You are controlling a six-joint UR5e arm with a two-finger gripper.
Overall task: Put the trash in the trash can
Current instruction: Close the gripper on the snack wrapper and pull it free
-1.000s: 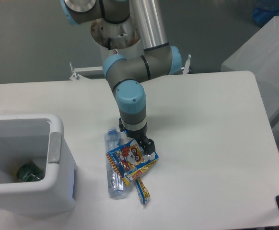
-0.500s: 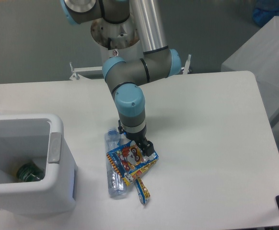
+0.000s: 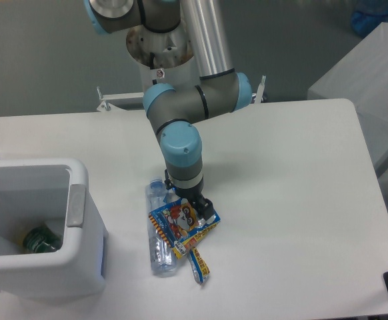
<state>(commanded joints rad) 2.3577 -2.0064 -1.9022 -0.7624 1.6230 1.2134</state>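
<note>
Wrapper (image 3: 181,227) pickup step; my gripper (image 3: 195,208) sits on its top edge, grip state unclear; next lift toward trash can (image 3: 81,220).

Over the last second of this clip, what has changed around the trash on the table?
The gripper has sunk slightly, staying low at the snack wrapper; whether its jaws have closed on it cannot be told. The wrapper has barely moved. The crushed bottle, the trash can and the item inside it are unmoved.

One camera sits high in front of the desk (image 3: 294,200), looking down toward the robot's base.
</note>
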